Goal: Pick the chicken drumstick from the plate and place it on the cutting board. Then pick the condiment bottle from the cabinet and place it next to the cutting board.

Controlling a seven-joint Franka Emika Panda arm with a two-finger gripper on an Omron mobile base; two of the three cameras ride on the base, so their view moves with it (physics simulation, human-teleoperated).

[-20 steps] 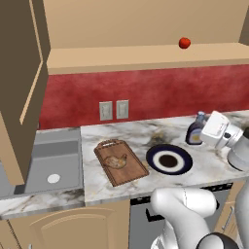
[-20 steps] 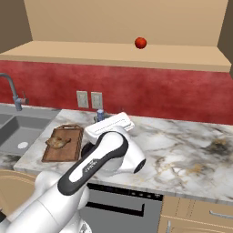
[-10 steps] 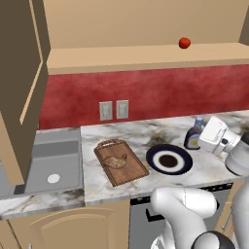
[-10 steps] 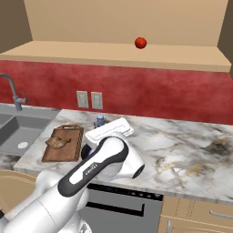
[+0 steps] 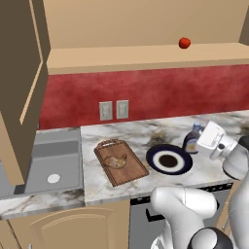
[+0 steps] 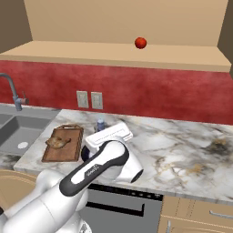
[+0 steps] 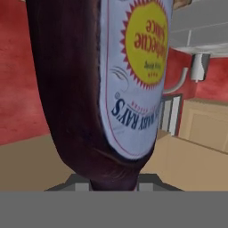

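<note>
You are looking at hand (image 5: pixel 198 144) clamping condiment bottle (image 5: pixel 192 140), bottle standing about upright just over marble bench (image 5: pixel 146 133), cap up, long axis vertical. In hand view bottle (image 7: pixel 107 80) is running top to bottom, label facing camera. Bottle sitting just behind right rim of plate (image 5: pixel 168 160), between plate and red wall. Chicken drumstick (image 5: pixel 116 161) lying on cutting board (image 5: pixel 120 162), board's long axis angling toward wall, handle tab at far end. You are getting open bench right of plate. Red ball (image 5: pixel 184 43) resting on cabinet (image 5: pixel 146 56) shelf.
</note>
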